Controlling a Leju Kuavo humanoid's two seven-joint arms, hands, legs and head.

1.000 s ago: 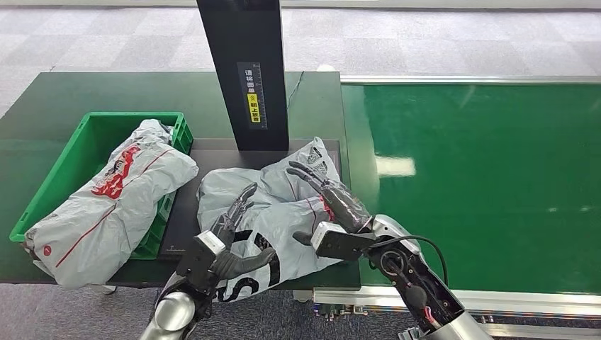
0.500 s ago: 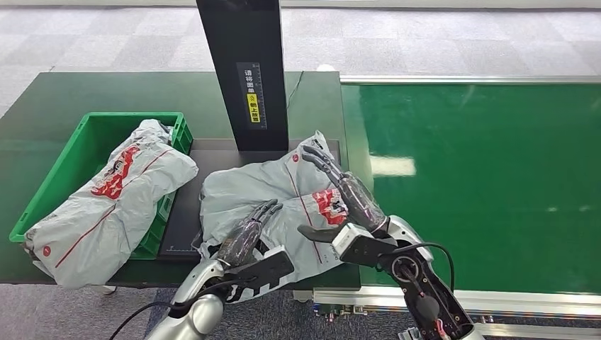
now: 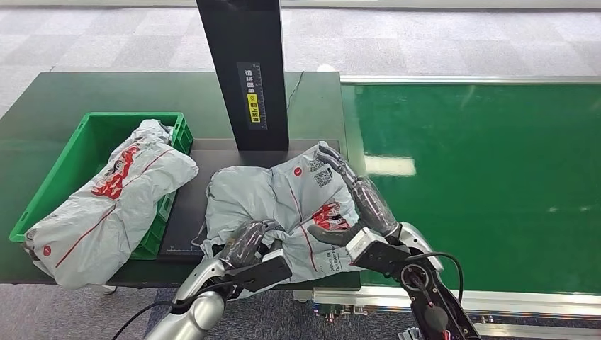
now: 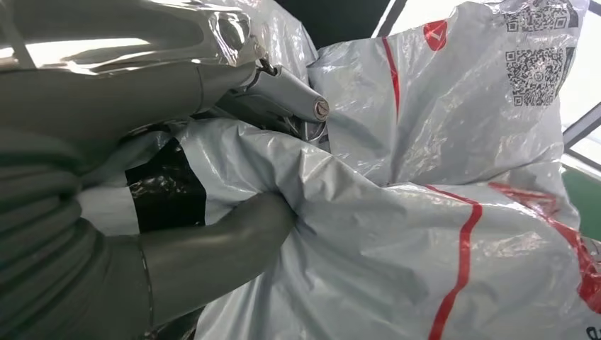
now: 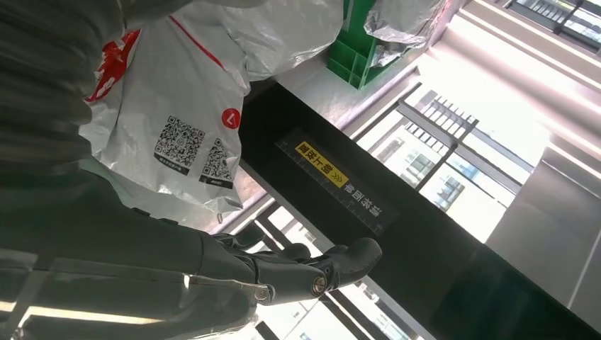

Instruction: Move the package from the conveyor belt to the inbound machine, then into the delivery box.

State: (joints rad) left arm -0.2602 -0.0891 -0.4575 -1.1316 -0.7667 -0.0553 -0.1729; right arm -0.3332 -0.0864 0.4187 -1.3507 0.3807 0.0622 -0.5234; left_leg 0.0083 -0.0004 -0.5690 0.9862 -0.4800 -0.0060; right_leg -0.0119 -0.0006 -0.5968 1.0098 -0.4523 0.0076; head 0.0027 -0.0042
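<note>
A grey plastic-bag package [image 3: 283,202] with red markings and QR codes lies crumpled on the black platform [image 3: 186,212] of the inbound machine. My left hand [image 3: 244,244] grips a fold at its near edge; in the left wrist view the thumb [image 4: 227,241] and fingers pinch the package [image 4: 425,234]. My right hand [image 3: 358,202] lies flat against the package's right side, fingers stretched out towards the column. In the right wrist view the straight fingers [image 5: 340,262] reach past the package [image 5: 184,92].
The machine's black column [image 3: 244,71] rises just behind the package. A green delivery box [image 3: 81,152] stands to the left with another grey package [image 3: 113,198] hanging over its front rim. The green conveyor belt [image 3: 482,184] runs on the right.
The package has bunched up and shifted right, its QR side now facing up. My right hand rose and moved to the right. My left hand dropped to the near edge and closed on a fold.
</note>
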